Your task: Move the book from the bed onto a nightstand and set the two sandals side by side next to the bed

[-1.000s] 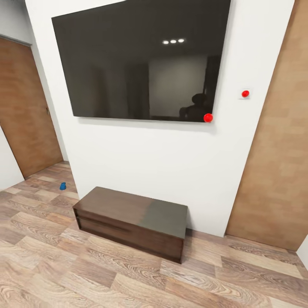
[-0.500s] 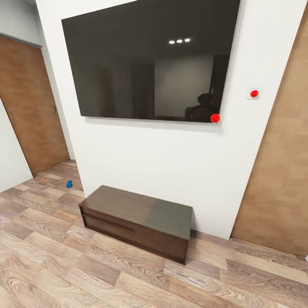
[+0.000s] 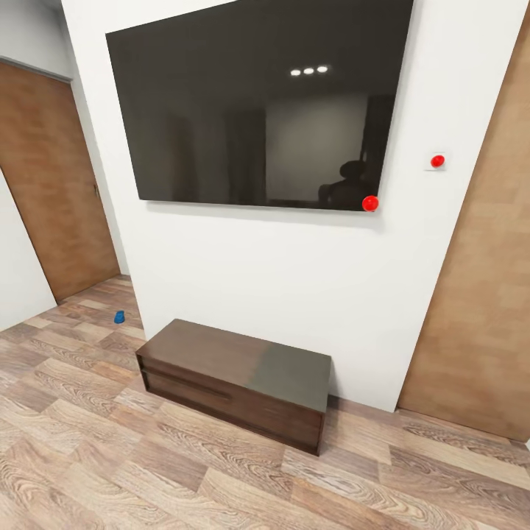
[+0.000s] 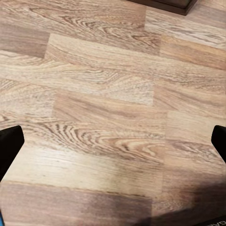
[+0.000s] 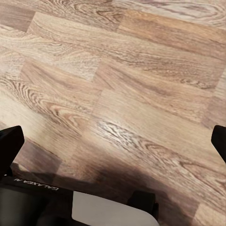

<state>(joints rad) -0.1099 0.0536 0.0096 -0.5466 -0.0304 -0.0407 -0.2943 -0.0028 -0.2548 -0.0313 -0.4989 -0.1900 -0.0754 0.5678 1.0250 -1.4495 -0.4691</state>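
A small bright blue thing (image 3: 119,317) lies on the plank floor far to the left, by the wall's corner; it looks like one sandal but is too small to be sure. The book, the bed and the nightstand are out of view. In the left wrist view my left gripper (image 4: 113,141) is open, its dark fingertips (image 4: 9,143) wide apart over bare floor. My right gripper (image 5: 113,141) is open too, with fingertips (image 5: 10,141) at both edges of the picture and nothing between them.
A long dark glossy bench-like unit (image 3: 235,379) stands against a white wall under a big black screen (image 3: 258,103); its corner (image 4: 165,4) shows in the left wrist view. Wooden doors (image 3: 51,184) flank the wall on both sides. Plank floor (image 3: 147,471) spreads in front.
A second ago the whole picture shifted to the right, so the camera turned. Since half a second ago nothing has moved.
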